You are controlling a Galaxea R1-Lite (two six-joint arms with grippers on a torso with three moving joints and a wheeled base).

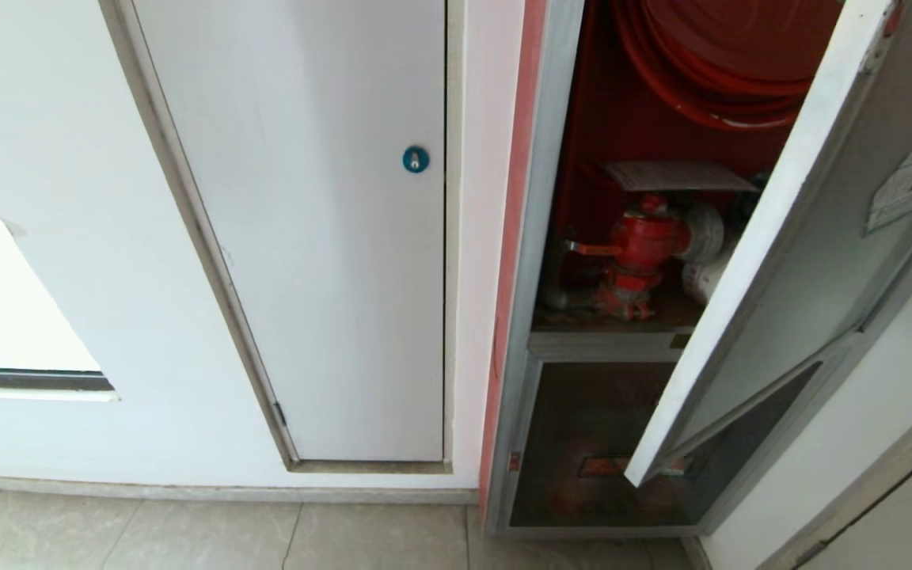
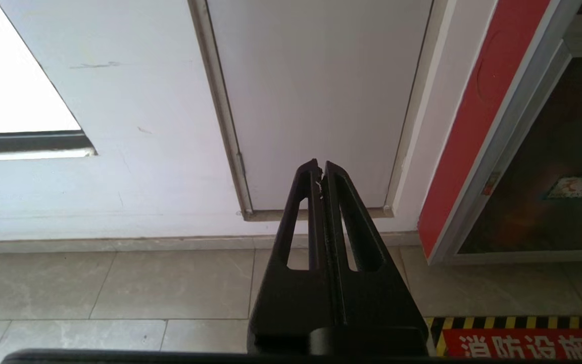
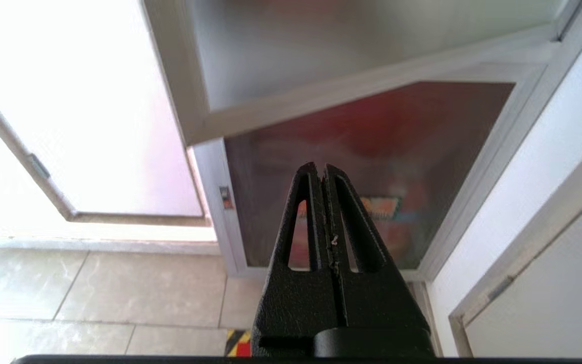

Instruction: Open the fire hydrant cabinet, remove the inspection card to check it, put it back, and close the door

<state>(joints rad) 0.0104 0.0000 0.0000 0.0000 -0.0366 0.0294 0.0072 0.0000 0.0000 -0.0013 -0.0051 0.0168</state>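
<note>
My left gripper [image 2: 321, 169] is matte black plastic with a grainy finish: two long tapering fingers, each pierced by a narrow slot, rising toward twelve o'clock. My right gripper [image 3: 321, 171] looks identical, with a tiny pale speck caught along its centre seam.

Looked like a bldg corridor: fire hydrant cabinet [image 1: 539, 261] recessed in white wall at right, w/ red hose reel [image 1: 709, 71] & valve [image 1: 638, 245]; locked service panel [image 1: 329, 237] left; tiled floor [image 1: 210, 534] near.
</note>
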